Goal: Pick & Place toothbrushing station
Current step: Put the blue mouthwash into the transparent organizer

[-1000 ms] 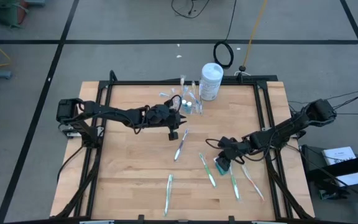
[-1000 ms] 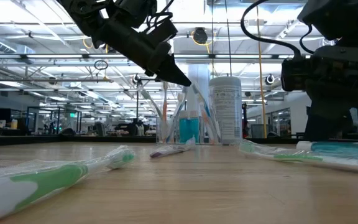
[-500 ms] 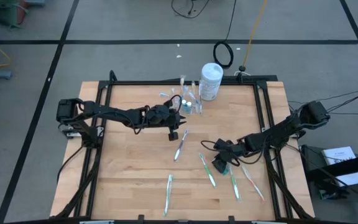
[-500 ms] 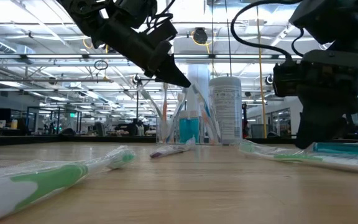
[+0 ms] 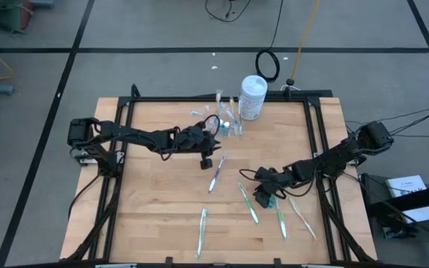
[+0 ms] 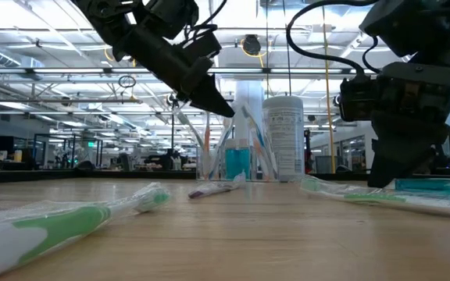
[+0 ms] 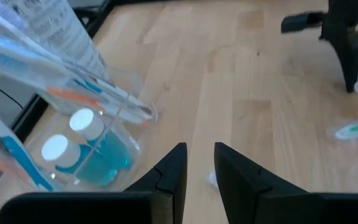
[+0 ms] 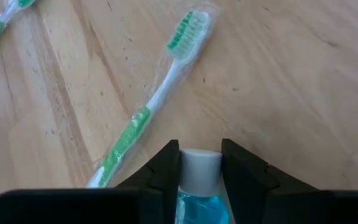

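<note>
High view: the left jaws (image 5: 208, 161) hung over the counter (image 5: 147, 201) at 6 o'clock from the cup (image 5: 226, 123), beside the white canister (image 5: 252, 97). The right jaws (image 5: 264, 198) sat among wrapped brushes (image 5: 248, 205) at the counter's 4 o'clock.

Low view: the cup (image 6: 237, 160) held upright brushes and tubes. The canister (image 6: 284, 136) carried print too small to read.

Left wrist view: the left jaws (image 7: 198, 171) stood slightly parted, grasping nothing, near the cup (image 7: 98, 134).

Right wrist view: the right jaws (image 8: 199, 165) clenched a blue tube (image 8: 199, 186), white cap forward, by a green brush (image 8: 148, 112).
</note>
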Motion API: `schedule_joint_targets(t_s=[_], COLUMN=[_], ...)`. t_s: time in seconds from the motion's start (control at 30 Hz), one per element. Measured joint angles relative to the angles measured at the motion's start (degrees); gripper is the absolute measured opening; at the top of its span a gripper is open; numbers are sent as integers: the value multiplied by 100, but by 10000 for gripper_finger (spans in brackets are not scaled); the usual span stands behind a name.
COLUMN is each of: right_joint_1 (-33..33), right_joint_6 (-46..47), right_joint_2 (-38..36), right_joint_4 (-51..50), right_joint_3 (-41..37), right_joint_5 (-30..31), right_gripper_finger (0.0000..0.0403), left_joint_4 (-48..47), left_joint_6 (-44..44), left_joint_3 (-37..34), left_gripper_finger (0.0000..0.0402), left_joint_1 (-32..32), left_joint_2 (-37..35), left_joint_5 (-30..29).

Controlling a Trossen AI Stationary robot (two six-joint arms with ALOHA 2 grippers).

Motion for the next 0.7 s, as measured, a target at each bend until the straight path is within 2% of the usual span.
schedule_joint_targets(t_s=[0.17, 0.37, 0.5, 0.7], right_joint_1=[-34, -274, -475, -762], right_joint_6=[-184, -899, -1291, -1761], right_joint_2=[4, -84, -283, -478], right_joint_4=[304, 633, 589, 780], right_joint_3=[0, 142, 154, 157], right_joint_5=[-2, -116, 197, 261], right_gripper_finger=[97, 95, 95, 94], left_joint_4=[-105, -118, -260, -842], left_joint_6=[-21, 17, 50, 77], left_joint_3=[0, 0, 0, 4], left_gripper_finger=[88, 88, 88, 88], left_joint_1=[0, 0, 0, -22], left_joint_2=[0, 0, -13, -455], left_joint_5=[0, -2, -25, -575])
